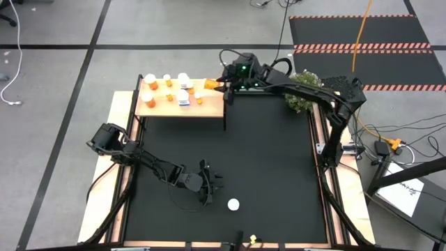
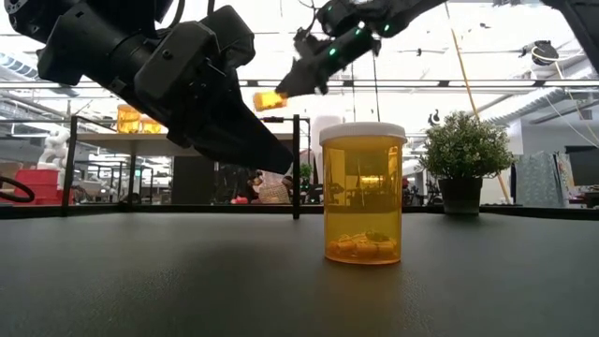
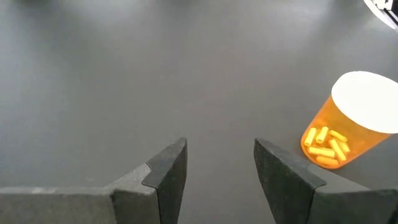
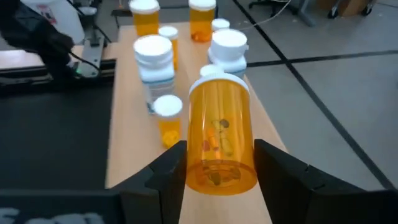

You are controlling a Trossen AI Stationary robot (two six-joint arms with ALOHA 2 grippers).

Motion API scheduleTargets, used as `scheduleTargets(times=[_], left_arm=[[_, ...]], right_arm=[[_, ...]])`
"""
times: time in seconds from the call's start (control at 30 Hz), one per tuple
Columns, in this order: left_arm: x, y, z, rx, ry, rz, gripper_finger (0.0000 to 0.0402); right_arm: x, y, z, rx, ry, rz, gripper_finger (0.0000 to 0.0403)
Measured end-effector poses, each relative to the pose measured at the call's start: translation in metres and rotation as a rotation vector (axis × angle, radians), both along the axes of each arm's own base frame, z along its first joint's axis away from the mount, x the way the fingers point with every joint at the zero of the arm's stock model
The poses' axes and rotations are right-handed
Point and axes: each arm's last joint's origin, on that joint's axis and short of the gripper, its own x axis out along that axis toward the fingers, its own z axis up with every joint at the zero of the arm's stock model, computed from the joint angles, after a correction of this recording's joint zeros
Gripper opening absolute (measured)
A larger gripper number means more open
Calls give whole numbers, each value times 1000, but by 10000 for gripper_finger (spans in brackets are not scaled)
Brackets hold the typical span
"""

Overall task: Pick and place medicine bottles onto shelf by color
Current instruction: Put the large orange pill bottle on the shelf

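Observation:
The light-wood shelf (image 1: pixel 209 107) stands at the mat's far left and bears several medicine bottles: orange ones (image 4: pixel 144 17) and white ones (image 4: pixel 153 59), all upright on their bases. My right gripper (image 1: pixel 221 86) hovers over the shelf's right end, shut on an orange bottle (image 4: pixel 221 140). Another orange bottle with a white cap (image 2: pixel 363 192) stands upright on the black mat near the front edge. My left gripper (image 3: pixel 221 180) is open just left of that bottle (image 3: pixel 348 121) and low over the mat, with nothing between its fingers. My right gripper pinches the orange bottle's body near its bottom end (image 4: pixel 217 174) between its two fingers. The fingers come from the table's right, slanting a little downward. The bottle lies along them, white cap (image 4: pixel 219 82) pointing away. It is lifted clear above the shelf.
A small potted plant (image 1: pixel 304 94) stands at the mat's far right corner, beside the right arm. The shelf's thin black legs (image 2: pixel 296 168) rise from the mat. The black mat (image 1: pixel 272 167) between the shelf and the front bottle is bare.

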Motion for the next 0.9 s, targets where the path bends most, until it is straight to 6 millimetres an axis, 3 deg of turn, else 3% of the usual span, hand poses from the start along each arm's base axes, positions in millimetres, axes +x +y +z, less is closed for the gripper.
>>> scheduleTargets(times=[0.13, 0.33, 0.63, 0.77, 0.9], left_arm=[[1, 2, 7, 7, -18, 3, 187], [-2, 7, 41, 35, -120, 37, 186], [-8, 20, 75, -12, -256, 175, 187], [-9, 25, 73, -25, -336, 185, 197], [-14, 35, 69, -44, -477, 172, 234]], right_arm=[[-20, 12, 21, 23, 35, 3, 168], [-46, 37, 38, 111, 65, 43, 168], [-90, 91, 12, 212, -141, 161, 169], [-107, 119, -6, 221, -280, 260, 169], [-120, 145, -24, 194, -427, 370, 169]])
